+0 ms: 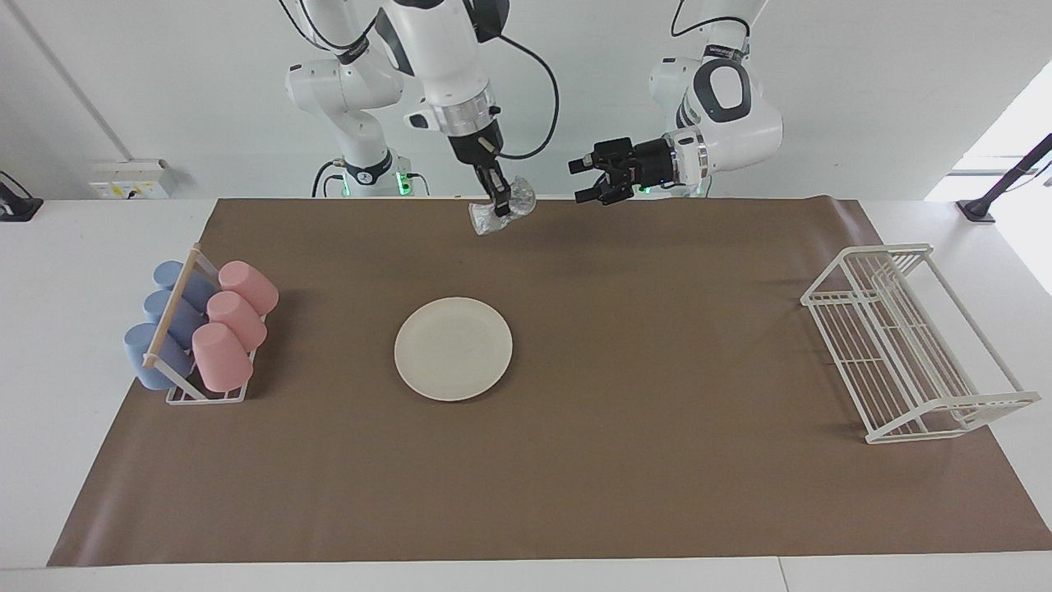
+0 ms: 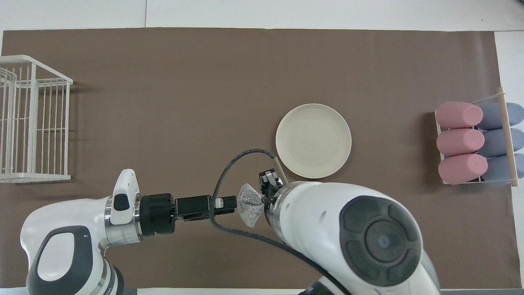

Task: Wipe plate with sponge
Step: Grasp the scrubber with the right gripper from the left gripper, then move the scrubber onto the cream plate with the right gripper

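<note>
Right tool (image 1: 500,203), seen from across, pinches my sponge (image 1: 503,210) above the counter's (image 1: 657,493) robot-side edge, roughly 12 o'clock of the plate (image 1: 453,349); left tool (image 1: 585,178) hangs beside it, spread wide and apart from the wad. From overhead, sponge (image 2: 250,204) sits about 7 o'clock off the plate (image 2: 313,140). I'd carry it over centre, lower gently, then wipe with light, even pressure.
</note>
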`<state>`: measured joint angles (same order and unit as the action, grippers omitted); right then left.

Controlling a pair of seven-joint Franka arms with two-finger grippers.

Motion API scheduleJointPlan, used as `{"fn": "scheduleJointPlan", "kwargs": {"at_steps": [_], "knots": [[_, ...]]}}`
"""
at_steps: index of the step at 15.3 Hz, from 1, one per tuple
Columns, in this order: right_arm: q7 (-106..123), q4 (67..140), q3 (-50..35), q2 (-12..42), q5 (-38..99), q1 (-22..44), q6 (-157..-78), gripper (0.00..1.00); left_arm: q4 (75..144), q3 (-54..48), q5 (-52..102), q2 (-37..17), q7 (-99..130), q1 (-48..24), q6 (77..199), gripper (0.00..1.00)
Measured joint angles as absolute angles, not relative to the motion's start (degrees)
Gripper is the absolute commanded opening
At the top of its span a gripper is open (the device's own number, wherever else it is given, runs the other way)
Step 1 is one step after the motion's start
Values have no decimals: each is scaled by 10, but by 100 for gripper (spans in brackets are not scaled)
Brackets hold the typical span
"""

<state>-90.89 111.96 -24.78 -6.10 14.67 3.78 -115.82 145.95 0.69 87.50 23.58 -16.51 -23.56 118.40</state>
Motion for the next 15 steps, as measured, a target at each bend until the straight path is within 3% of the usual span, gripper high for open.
{"fn": "scheduleJointPlan", "kwargs": {"at_steps": [7, 15], "knots": [[-885, 1218, -250, 74, 143, 34, -1427, 0, 1457, 9, 686, 236, -105, -184, 1182, 100], [-832, 1243, -248, 137, 143, 21, -1495, 0, 1438, 10, 407, 236, -80, -134, 1155, 100]]}}
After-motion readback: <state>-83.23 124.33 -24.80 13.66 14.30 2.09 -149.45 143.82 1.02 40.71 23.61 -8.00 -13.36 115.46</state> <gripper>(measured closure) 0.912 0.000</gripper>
